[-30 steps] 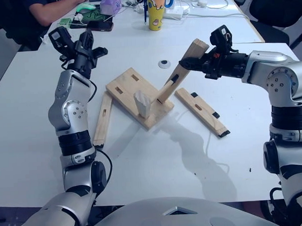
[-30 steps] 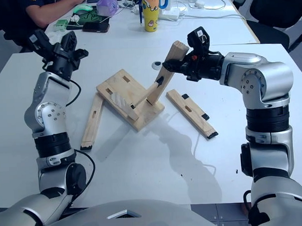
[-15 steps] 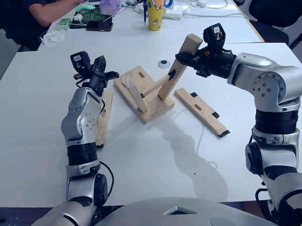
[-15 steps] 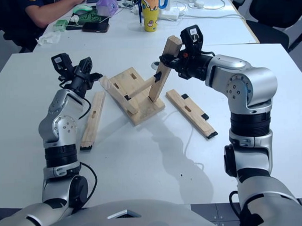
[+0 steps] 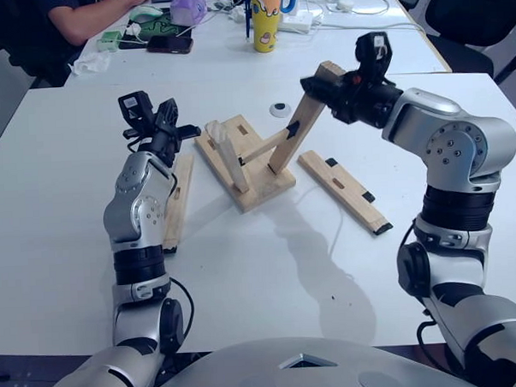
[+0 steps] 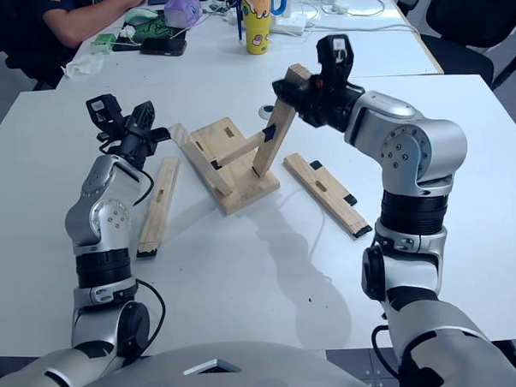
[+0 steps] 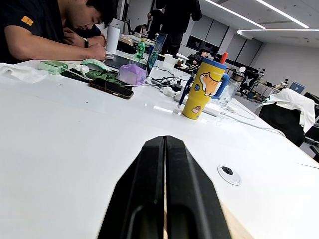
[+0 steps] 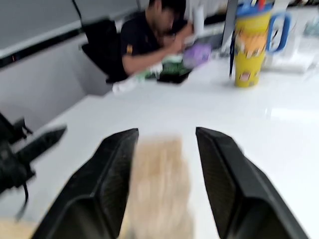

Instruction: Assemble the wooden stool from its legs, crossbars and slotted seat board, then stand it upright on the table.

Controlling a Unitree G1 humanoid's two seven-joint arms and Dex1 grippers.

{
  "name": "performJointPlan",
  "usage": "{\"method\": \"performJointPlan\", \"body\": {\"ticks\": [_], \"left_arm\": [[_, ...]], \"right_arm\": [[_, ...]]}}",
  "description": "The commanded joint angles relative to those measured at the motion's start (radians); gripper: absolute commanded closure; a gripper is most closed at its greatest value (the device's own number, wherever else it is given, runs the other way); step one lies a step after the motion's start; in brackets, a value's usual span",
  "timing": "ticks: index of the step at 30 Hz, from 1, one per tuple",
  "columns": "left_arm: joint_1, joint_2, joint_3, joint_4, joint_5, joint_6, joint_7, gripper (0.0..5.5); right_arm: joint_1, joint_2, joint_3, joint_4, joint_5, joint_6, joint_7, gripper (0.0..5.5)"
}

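- Progress is partial: the slotted seat board (image 5: 240, 164) lies flat near the middle of the table (image 5: 51, 168), toward its far edge. A crossbar (image 5: 265, 148) runs between two raised legs (image 5: 302, 127).
- The right gripper (image 5: 326, 86) has its fingers open around the upper end of the right-hand raised leg. The leg leans with its lower end down by the board.
- The left gripper (image 5: 180, 131) hangs just beside the board's upper corner, on the side facing the table's left edge. We cannot tell whether it touches the wood.
- Two parts lie flat and unfitted: a third leg (image 5: 177, 201) on the left-edge side of the board and a fourth leg (image 5: 344, 191) on the right-edge side.
- In our judgement, both legs have yet to be joined and any remaining crossbars seated before the stool is stood upright. Two legs and a crossbar are already in place.
- The head views give us the whole layout and the board lying flat, but the left fingertips are too small there to judge.
- The left wrist view settles it: the fingers (image 7: 164, 199) are pressed together with nothing between them.
- The right wrist view shows pale wood sitting squarely between its two fingers (image 8: 112, 174), with a gap beside it, so it is not gripped.
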Motion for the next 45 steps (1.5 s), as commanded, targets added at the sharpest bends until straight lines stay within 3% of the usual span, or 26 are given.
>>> {"method": "performJointPlan", "body": {"ticks": [1,3,5,9,15,21,31,45], "left_arm": [[0.033,0.007,0.001,-0.048,0.014,0.024,0.017,5.50],[0.058,0.001,0.004,-0.093,0.017,0.038,0.033,5.50],[0.095,-0.008,-0.003,-0.142,0.021,0.056,0.049,5.50],[0.175,0.005,-0.035,-0.202,0.068,0.106,0.075,5.50],[0.290,0.046,-0.128,-0.356,0.074,0.289,0.035,5.50],[0.356,0.078,-0.234,-0.407,0.095,0.361,-0.023,5.50],[0.278,0.079,-0.264,-0.370,0.165,0.345,-0.018,5.50],[0.002,0.026,-0.264,0.231,0.263,0.049,-0.092,5.50]], "right_arm": [[-0.106,0.058,-0.146,0.021,0.057,-0.153,-0.069,3.36],[-0.136,0.065,-0.207,0.082,0.043,-0.234,-0.135,3.36],[-0.122,0.030,-0.193,0.162,-0.045,-0.320,-0.181,3.36],[0.042,-0.100,0.061,0.323,-0.327,-0.390,-0.164,3.65],[0.286,-0.088,0.278,0.043,-0.235,-0.281,0.105,4.61],[0.348,-0.001,0.285,-0.103,-0.170,-0.227,0.094,5.46],[0.389,0.032,0.335,-0.184,-0.160,-0.125,0.077,5.46],[0.340,0.092,0.306,-0.053,-0.277,-0.105,-0.090,5.46]]}}
